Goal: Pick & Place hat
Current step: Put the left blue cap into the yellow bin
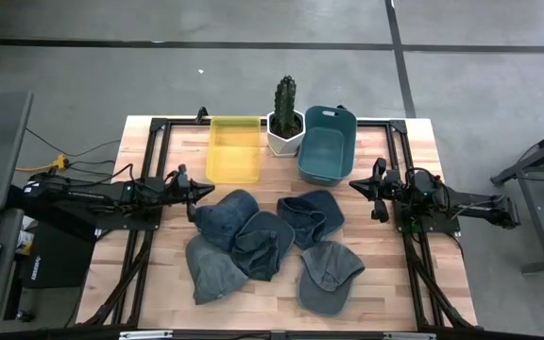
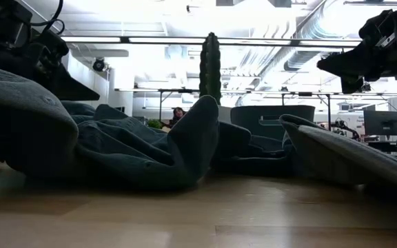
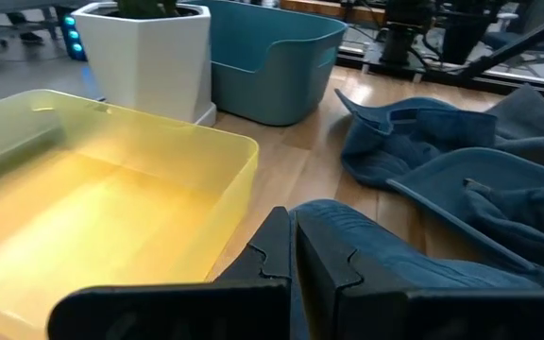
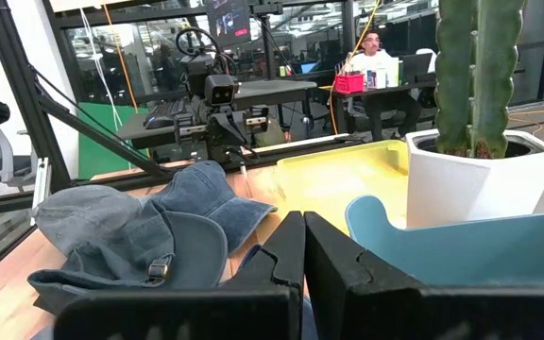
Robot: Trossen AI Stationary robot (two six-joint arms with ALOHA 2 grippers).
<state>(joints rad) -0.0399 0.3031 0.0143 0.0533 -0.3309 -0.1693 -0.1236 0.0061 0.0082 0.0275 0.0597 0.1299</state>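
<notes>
High view: pick step not yet begun, by the look of it. Five denim hats heaped mid-table, overlapping, none lifted. Left gripper poised just beside the upper-left hat, fingers pressed together on nothing. Right gripper waiting beside the teal bin, near the heap's far side, likewise closed and empty.

Likely next move, as a judgement:
- Spread the left fingers first, since closed tips would only push the cloth.
- Dip onto the crown or brim of that upper-left hat and pinch a fold.
- Lift high enough to peel it off its neighbour without dragging the heap.
- Carry to a bin. Which bin, impossible to tell from the task line.

Edges and room:
- Yellow bin just behind the left gripper, its near wall close, so little slack for swinging backward low.
- Cactus pot wedged between the two bins, with the tall plant a snag for any low crossing.
- Soft, floppy denim, prone to catching on an adjacent brim.
- Bare table wood open at the front left and along the front edge.
- Dark frame rails down both sides, hemming each arm's outer reach.
</notes>
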